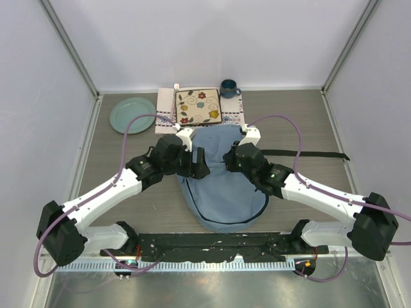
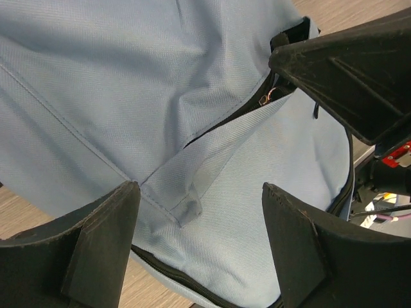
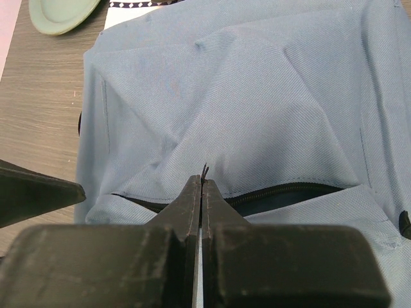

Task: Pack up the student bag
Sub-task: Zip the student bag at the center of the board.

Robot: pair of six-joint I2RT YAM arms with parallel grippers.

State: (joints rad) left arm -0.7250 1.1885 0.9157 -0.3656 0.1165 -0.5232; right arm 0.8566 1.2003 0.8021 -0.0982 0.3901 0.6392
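The student bag (image 1: pixel 221 192), a large light-blue backpack with dark zipper lines, lies flat in the middle of the table. My left gripper (image 1: pixel 199 163) hovers over its left side; in the left wrist view the gripper (image 2: pixel 200 189) is open and empty above the bag's fabric (image 2: pixel 128 83) and a small fabric tab (image 2: pixel 186 205). My right gripper (image 1: pixel 230 160) is over the bag's upper right part. In the right wrist view it (image 3: pixel 202 181) is shut on a thin dark zipper pull (image 3: pixel 205 169) at a partly open zipper (image 3: pixel 289 191) of the bag (image 3: pixel 244 96).
A flat square flower-patterned item (image 1: pixel 198 106) lies on an embroidered white mat (image 1: pixel 166 115) behind the bag. A green plate (image 1: pixel 132 114) sits at back left, a dark blue mug (image 1: pixel 228 88) at the back. A black strap (image 1: pixel 314 154) runs right from the bag.
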